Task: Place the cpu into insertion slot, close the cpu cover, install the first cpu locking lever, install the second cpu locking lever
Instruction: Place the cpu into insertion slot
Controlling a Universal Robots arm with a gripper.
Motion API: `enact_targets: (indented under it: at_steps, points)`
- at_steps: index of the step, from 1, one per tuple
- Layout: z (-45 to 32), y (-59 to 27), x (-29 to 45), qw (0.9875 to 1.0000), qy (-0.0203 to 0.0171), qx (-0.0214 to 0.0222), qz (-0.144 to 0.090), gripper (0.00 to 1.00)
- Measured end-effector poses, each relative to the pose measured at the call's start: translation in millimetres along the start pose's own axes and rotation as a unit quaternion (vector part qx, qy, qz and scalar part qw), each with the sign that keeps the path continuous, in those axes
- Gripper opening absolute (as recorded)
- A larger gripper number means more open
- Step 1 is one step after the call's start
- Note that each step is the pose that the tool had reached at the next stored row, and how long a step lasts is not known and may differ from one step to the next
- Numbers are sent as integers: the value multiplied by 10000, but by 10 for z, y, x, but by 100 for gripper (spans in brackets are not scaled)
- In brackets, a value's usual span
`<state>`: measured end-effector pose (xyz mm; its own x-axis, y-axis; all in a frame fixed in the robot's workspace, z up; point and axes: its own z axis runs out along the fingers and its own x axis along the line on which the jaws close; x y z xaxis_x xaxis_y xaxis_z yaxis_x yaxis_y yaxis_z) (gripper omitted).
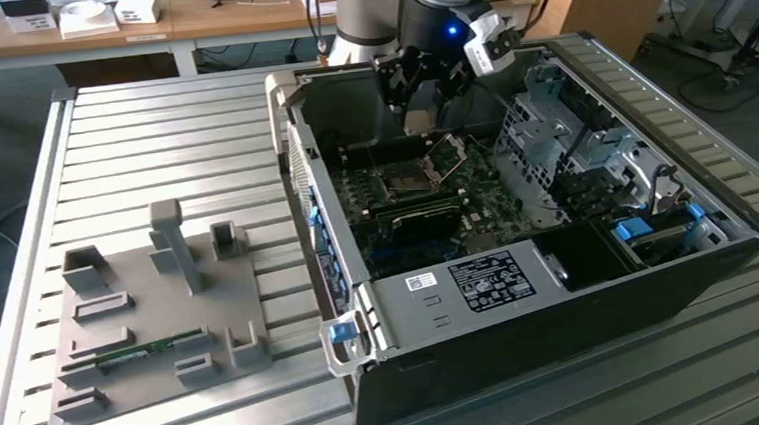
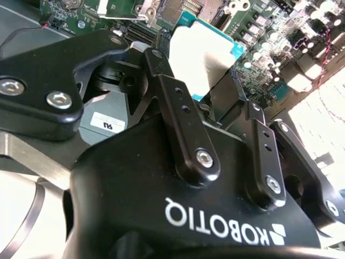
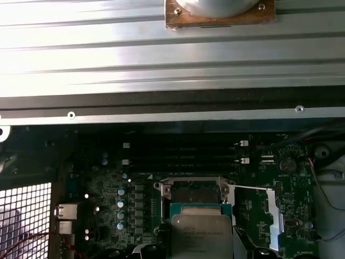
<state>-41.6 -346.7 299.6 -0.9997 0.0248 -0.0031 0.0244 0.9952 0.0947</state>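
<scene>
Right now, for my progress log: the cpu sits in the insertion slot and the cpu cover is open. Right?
No. The cpu is not in the insertion slot; the gripper holds it above the motherboard, as the second wrist view shows. The cpu cover is open.

A silver-grey metal top, matt and smooth, is seen on the cpu (image 3: 202,234). The gripper (image 1: 416,105) is finished in smooth black with a slight gloss. The table (image 1: 145,119) is made of ribbed, shiny bare metal; the fixture tray (image 1: 136,275) of matt grey plastic.
</scene>
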Motion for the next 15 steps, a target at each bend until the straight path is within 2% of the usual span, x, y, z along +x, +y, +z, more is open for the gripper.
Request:
enact_targets:
  at_steps: [4, 15]
  points:
    - [34, -3, 5, 10000, -14, 0, -1, 54]
    - [49, -5, 14, 10000, -28, 1, -3, 54]
